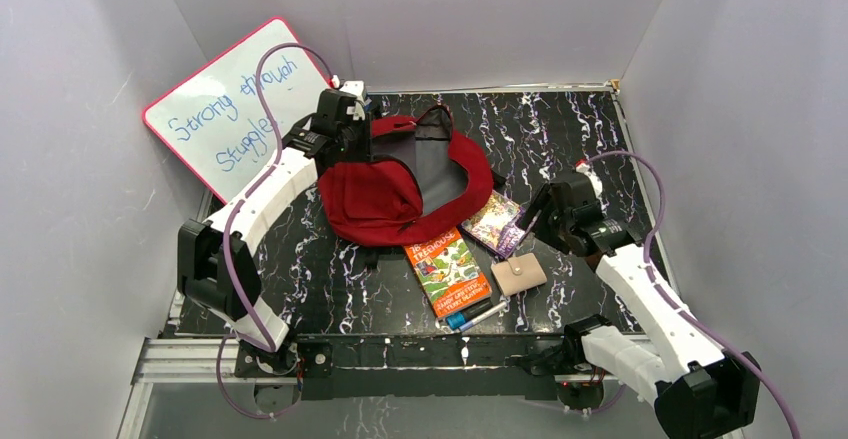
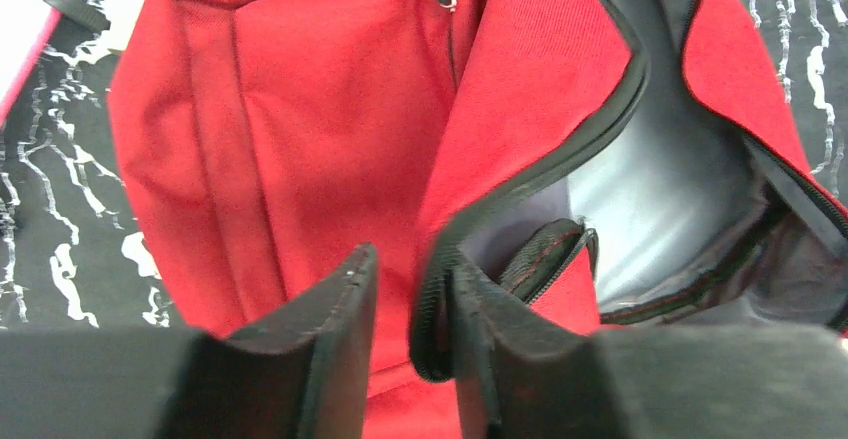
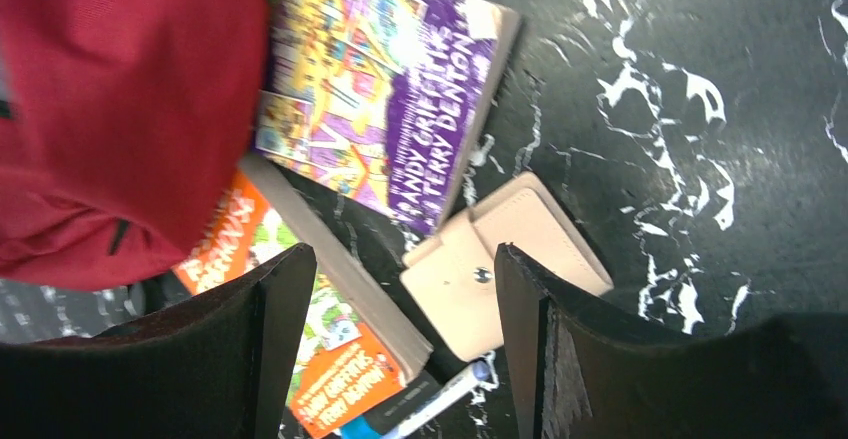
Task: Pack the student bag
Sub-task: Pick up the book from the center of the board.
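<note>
Fabric of the student bag (image 1: 385, 204) is seen slumped at the middle of the table (image 1: 300, 279), with the main compartment unzipped and grey lining exposed. The left gripper (image 2: 410, 279) is placed at the bag's far left rim. Its fingers (image 2: 330, 339) are parted narrowly, and the black zipper edge (image 2: 560, 149) lies between them against one pad, not clamped. The right gripper (image 3: 405, 259) is held wide open and empty above a beige wallet (image 3: 500, 269) and an orange book (image 3: 330, 329). A purple book (image 3: 400, 89) is partly covered by the bag's right edge. A pen (image 3: 440, 399) is laid beside the orange book. A whiteboard (image 1: 225, 104) is leaned against the left wall.
</note>
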Available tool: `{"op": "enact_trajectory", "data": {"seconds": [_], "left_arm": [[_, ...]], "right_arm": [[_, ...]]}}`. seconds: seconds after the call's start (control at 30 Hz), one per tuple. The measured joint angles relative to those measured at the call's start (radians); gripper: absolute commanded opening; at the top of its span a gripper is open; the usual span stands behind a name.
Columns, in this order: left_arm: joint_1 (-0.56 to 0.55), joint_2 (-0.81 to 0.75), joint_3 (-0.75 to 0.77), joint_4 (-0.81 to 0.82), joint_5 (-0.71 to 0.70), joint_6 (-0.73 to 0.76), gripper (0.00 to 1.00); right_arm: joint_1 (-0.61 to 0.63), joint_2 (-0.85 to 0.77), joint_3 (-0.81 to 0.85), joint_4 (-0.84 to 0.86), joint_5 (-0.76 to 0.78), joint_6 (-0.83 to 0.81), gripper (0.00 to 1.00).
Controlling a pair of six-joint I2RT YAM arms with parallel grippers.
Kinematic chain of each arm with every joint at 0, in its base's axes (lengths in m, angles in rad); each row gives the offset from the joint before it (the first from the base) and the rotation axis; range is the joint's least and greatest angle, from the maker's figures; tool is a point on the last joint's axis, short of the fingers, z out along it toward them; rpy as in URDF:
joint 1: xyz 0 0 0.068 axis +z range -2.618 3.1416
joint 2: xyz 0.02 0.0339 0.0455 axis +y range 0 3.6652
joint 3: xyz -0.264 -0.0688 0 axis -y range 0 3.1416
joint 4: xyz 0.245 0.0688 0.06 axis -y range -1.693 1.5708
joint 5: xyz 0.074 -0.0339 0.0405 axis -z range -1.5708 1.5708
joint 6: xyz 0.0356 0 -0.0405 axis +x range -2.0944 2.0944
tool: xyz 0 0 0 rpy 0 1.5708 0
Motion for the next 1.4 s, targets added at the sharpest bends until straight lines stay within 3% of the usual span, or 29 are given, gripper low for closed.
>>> {"op": "enact_trajectory", "data": {"seconds": [0.13,0.33,0.43,0.63,0.83,1.13,1.4], "left_arm": [[0.0,0.002,0.019,-0.002,0.051,-0.012,0.48],[-0.025,0.054,0.217,0.0,0.161,-0.003,0.49],[-0.11,0.069,0.275,0.026,0.196,0.006,0.49],[-0.33,0.094,0.193,0.095,0.304,-0.007,0.47],[-0.446,0.149,0.048,0.132,0.368,-0.037,0.43],[-0.51,0.243,0.006,0.243,0.451,-0.074,0.41],[-0.505,0.443,0.101,0.243,0.377,-0.057,0.41]], "right_arm": [[0.0,0.012,-0.074,-0.003,0.024,0.009,0.77],[-0.023,0.062,-0.115,0.017,0.016,0.006,0.77],[-0.047,0.08,-0.128,0.064,-0.005,-0.006,0.77],[-0.128,0.08,-0.134,0.098,-0.027,-0.029,0.77],[-0.206,0.025,-0.145,0.083,-0.024,-0.053,0.77],[-0.237,-0.001,-0.177,0.096,-0.075,-0.068,0.77],[-0.237,-0.011,-0.21,0.119,-0.137,-0.083,0.77]]}}
